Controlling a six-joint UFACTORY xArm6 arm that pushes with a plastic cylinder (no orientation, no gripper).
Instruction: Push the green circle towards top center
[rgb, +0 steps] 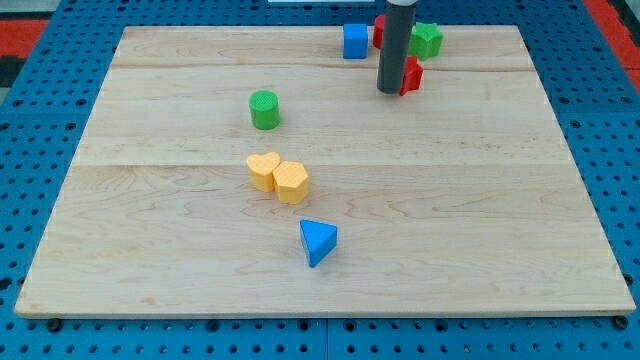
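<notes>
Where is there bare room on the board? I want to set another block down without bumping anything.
Free: the view's whole right side, right of the blue triangle; the bottom left, below the two yellow blocks; the top left, left of the green circle. Crowded: top centre, where my tip touches a red block near the blue cube and green star.

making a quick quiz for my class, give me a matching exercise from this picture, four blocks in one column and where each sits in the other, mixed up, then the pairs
Blocks:
1. green circle
2. blue triangle
3. blue cube
4. green star

Places:
A. near the view's top edge, just to the view's right of the rod
B. lowest in the view, below the two yellow blocks
C. left of centre, above the two yellow blocks
D. near the view's top edge, just to the view's left of the rod

Pairs: 1-C, 2-B, 3-D, 4-A

My tip rests beside a red block, far from the green circle.
</notes>
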